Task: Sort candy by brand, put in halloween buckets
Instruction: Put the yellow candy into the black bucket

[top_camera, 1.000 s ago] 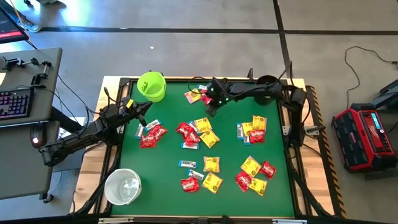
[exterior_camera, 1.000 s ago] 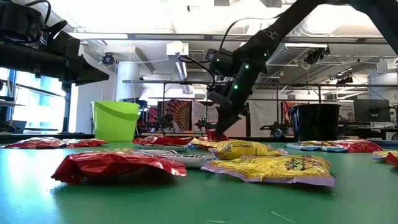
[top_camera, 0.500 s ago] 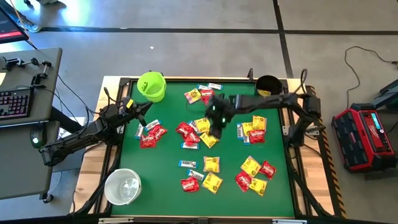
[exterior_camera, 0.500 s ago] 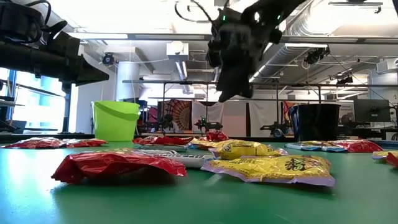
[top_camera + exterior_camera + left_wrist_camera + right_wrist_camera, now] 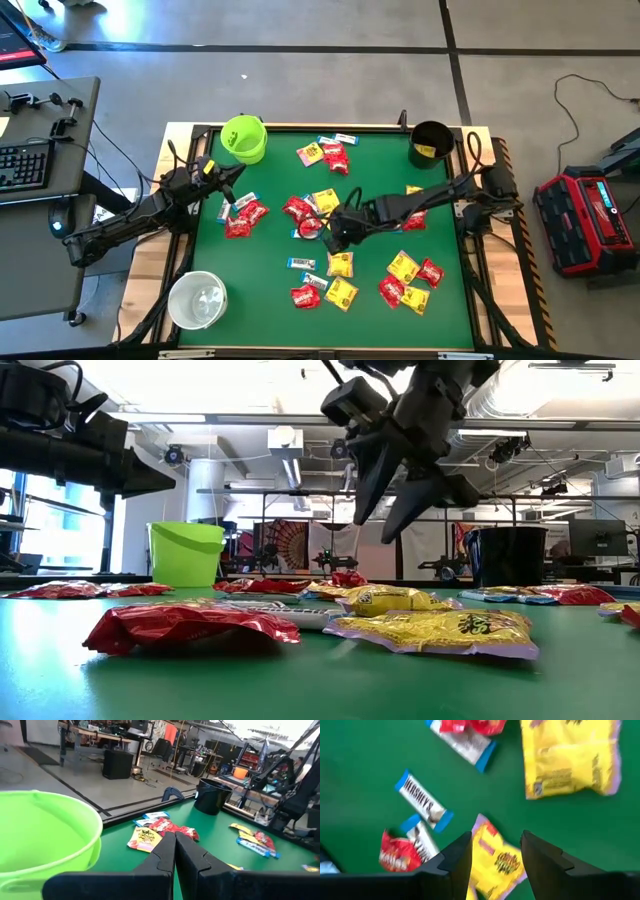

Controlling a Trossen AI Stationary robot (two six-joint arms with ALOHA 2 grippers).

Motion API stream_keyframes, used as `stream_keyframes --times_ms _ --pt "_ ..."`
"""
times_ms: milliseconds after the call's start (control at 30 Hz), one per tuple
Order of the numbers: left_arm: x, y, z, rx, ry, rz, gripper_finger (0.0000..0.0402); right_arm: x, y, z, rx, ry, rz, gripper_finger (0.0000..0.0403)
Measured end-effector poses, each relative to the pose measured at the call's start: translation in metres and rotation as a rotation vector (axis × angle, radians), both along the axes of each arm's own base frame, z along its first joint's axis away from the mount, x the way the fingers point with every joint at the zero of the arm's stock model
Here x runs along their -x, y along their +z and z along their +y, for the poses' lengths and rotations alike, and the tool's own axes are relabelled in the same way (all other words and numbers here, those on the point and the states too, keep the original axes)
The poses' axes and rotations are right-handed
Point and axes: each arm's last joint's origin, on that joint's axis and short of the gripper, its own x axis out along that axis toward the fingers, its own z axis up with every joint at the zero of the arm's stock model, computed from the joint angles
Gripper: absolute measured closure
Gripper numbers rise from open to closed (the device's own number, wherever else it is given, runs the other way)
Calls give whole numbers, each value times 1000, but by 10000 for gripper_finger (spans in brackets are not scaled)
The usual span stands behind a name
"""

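Reaching: right gripper [image 5: 492, 852], fingers spread and empty, above a yellow packet [image 5: 499, 860] mid-table, far from the black bucket [image 5: 430, 143]. Next: lower, close. Left gripper [image 5: 175, 851] shut, waiting beside the green bucket [image 5: 244, 138].

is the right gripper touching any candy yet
Apart. The low view shows the right gripper, jaws open, hanging well above the candy on the table.

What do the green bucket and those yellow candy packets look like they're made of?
The lime green bucket looks like smooth molded plastic: uniform bright color, thin rim, slightly glossy wall. The yellow packets seem to be thin glossy plastic film: crinkled, shiny highlights, flat sealed edges. That's judged from looks only.
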Motion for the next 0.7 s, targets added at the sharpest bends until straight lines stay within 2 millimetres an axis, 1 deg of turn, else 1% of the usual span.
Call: stream_keyframes --times_ms 67,100,200,300,400,500,567,700 --pt "0 0 0 29 -6 -18 401 -1 0 1 21 45 -14 247" --pt "0 0 0 38 -7 -23 401 -1 1 0 20 100 -21 247" --pt "0 0 0 33 -7 -16 401 -2 1 -3 19 289 -36 247" --pt "0 -1 0 7 -10 5 401 -2 1 -3 58 512 -73 247" --pt "-1 -1 0 19 -9 0 401 -2 1 -4 109 661 -103 247" --pt "-1 -1 0 21 -9 3 401 -3 -6 -5 124 733 -95 247" --pt "-1 -1 0 21 -9 2 401 -5 -15 -5 122 774 -77 247" --pt "-1 -1 0 21 -8 2 401 -10 -30 -4 128 805 -60 247"
